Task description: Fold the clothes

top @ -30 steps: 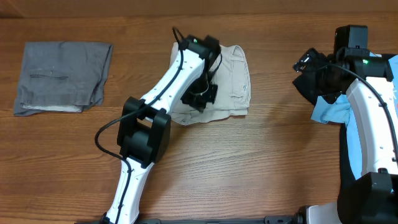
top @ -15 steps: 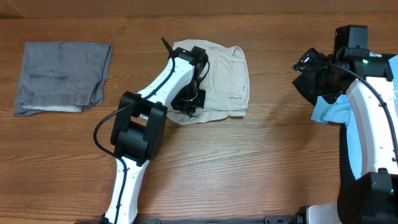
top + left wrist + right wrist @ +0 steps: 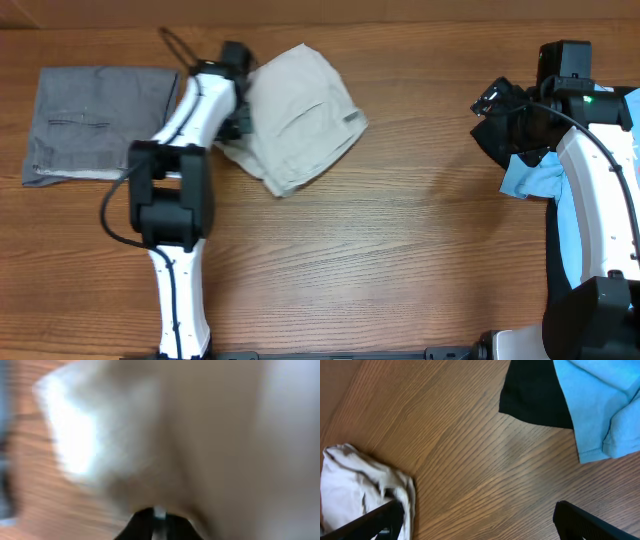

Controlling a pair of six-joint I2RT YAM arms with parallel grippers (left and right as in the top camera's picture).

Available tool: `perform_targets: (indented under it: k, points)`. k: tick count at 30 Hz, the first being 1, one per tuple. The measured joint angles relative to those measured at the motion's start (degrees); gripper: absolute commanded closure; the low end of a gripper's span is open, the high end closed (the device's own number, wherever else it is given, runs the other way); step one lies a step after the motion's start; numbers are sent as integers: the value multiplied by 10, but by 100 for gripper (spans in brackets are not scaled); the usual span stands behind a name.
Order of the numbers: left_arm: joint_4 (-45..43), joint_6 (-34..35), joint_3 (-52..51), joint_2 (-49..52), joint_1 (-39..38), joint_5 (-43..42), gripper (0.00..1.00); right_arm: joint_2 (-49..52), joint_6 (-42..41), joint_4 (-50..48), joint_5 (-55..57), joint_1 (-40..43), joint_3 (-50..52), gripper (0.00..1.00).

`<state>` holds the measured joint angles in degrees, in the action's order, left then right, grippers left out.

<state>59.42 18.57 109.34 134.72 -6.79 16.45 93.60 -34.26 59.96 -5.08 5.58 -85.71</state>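
Trousers, light beige khaki cotton (image 3: 297, 118), lie as a folded, roughly square bundle on the brown wood-grain table (image 3: 400, 250), turned at an angle, toward the back and left of centre. The left gripper (image 3: 238, 104) sits right at the bundle's left edge, touching the cloth. The left wrist view is motion-blurred, with pale beige cloth (image 3: 200, 435) filling the frame and a strip of wood at left. Even so, the left one is still grasping the cloth.

The cloth looks soft and matte, with creases, a seam line across the top face and a thicker rim on the lower right side. The corners are rounded and the lower left corner is a bit rumpled.

Just left of the left arm lies a grey pair of folded trousers (image 3: 100, 120), a flat rectangle with a slit pocket line, close to the beige bundle but apart from it.

The right gripper (image 3: 479, 505) is spread wide with nothing between its fingers, over bare wood, well apart from the beige bundle. A light blue T-shirt (image 3: 600, 405), crumpled, lies at the table's right edge, beside a flat black patch (image 3: 535, 395).
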Motion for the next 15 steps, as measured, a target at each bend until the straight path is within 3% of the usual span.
perform_targets:
  k: [8,10,15]
  points:
    - [102,8,167,-6,-16,-37,71,0,0,0,0,0,0,0]
    - [99,8,191,-21,-42,-76,74,0,0,0,0,0,0,0]
    - [38,13,203,-40,-120,-140,96,0,0,0,0,0,0,0]
